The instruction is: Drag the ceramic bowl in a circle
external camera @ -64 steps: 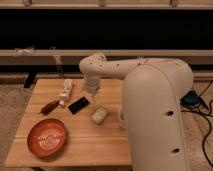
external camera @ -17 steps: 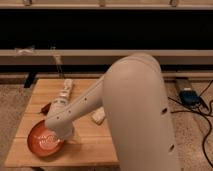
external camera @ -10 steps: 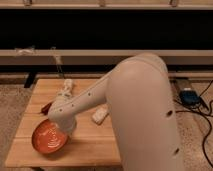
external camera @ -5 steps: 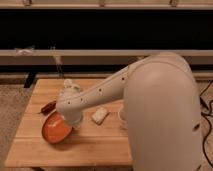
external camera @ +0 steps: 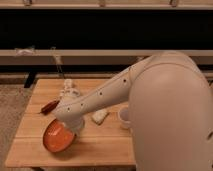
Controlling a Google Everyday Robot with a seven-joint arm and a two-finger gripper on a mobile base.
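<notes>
Toward the worktop's [external camera: 100,147] front-left corner sits the ceramic bowl [external camera: 56,140], its far rim seemingly pinched by the closed end effector [external camera: 72,126]. Glazed ceramic likely feels heavy, stiff, slippery and chippable; the rim offers the only hold.

The ceramic bowl [external camera: 57,140], glossy orange-red, wide and shallow, sits tipped at the front-left of the wooden table [external camera: 102,147]. Its far right rim is lifted where the gripper [external camera: 72,129] is clamped down on it.
</notes>
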